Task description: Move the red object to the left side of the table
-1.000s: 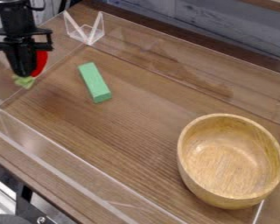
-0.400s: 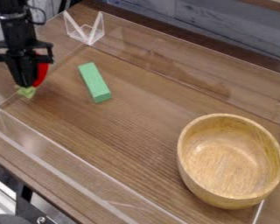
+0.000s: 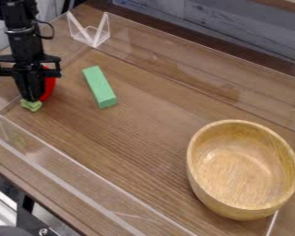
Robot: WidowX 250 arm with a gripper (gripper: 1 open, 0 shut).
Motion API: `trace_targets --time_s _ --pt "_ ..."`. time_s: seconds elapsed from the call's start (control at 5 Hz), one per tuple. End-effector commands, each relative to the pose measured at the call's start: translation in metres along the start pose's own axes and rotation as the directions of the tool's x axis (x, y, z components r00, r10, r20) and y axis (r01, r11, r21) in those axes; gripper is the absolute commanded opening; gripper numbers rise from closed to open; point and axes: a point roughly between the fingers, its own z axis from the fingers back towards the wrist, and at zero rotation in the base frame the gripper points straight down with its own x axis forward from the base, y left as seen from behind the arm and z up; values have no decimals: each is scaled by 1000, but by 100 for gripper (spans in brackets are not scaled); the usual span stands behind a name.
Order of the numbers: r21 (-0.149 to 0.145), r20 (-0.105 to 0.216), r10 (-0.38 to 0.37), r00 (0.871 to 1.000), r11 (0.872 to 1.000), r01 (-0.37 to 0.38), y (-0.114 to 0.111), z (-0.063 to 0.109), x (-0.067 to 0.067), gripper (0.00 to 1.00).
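Tool [image 3: 37, 85] is pointing down at the desk [image 3: 128, 147] with its fingers closing around the toy [image 3: 47, 88], red body between them and pale green stub poking out below. Taking the block [image 3: 100, 87] as the landmark, the toy is sitting to its left in the picture, near but not touching, while the bowl [image 3: 242, 170] is lying well apart, down and to the right. The tool is probably gripping the toy around its body because that rounded part is giving the fingers something to press on, with the leafy end staying free. The arm is likely keeping to the outer side of the block so that it is not knocking it, and the toy is already lying toward the left edge, which is presumably where the task is wanting it. Whether the toy is resting on the wood or hanging just above it, the view is not settling. Compared with the earlier frames, the tool and toy are sitting closer to the block and a little lower in the picture, the stub now showing below the fingertips, while block and bowl are keeping their places.
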Motion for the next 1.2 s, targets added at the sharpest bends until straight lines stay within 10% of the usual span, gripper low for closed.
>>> trace_targets --time_s 0.0,1.0 --pt "6 39 12 999 1000 -12 1 4 11 0" --pt "-21 13 43 999 999 -43 2 -10 11 0"
